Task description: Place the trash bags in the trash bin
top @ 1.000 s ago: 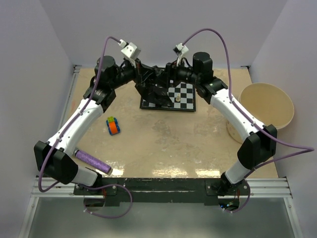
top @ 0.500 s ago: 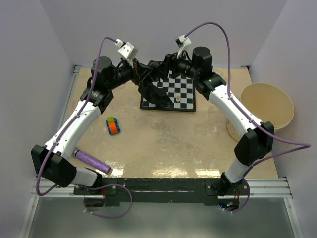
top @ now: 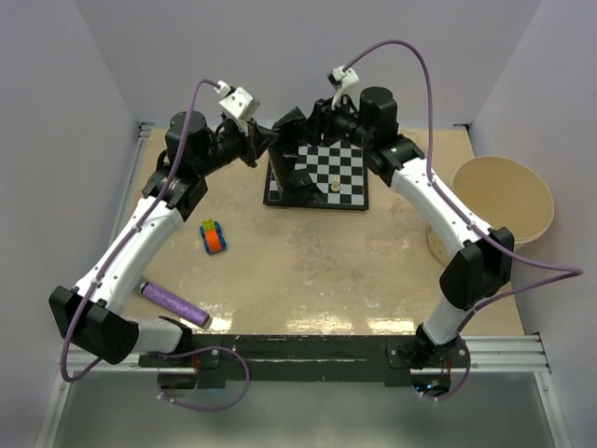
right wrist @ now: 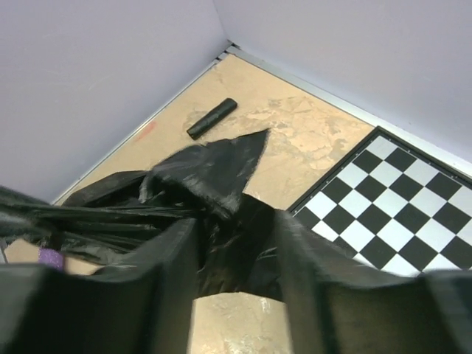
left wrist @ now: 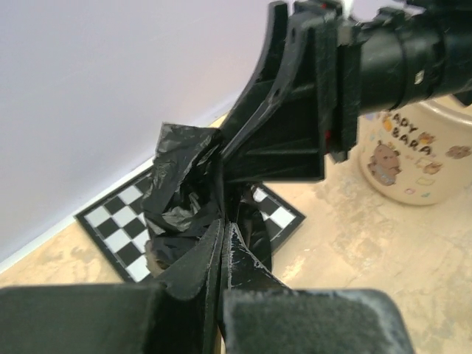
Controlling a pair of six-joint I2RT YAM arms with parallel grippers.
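A wrinkly black trash bag hangs between my two grippers above the left part of the chessboard. My left gripper is shut on a fold of the bag. My right gripper has its jaws apart, with bunched bag film lying between the fingers. In the top view the left gripper and right gripper nearly meet. A short black roll of trash bags lies on the table near the back wall. The cream trash bin stands at the far right.
A purple textured roll lies at the near left by the left arm's base. A small coloured toy car sits left of centre. One small chess piece stands on the board. Walls close the table at back and sides.
The right gripper has drawn back a little toward the far wall, the bag still hanging above the chessboard. The right jaws widened, then narrowed onto the film. The left stayed shut.
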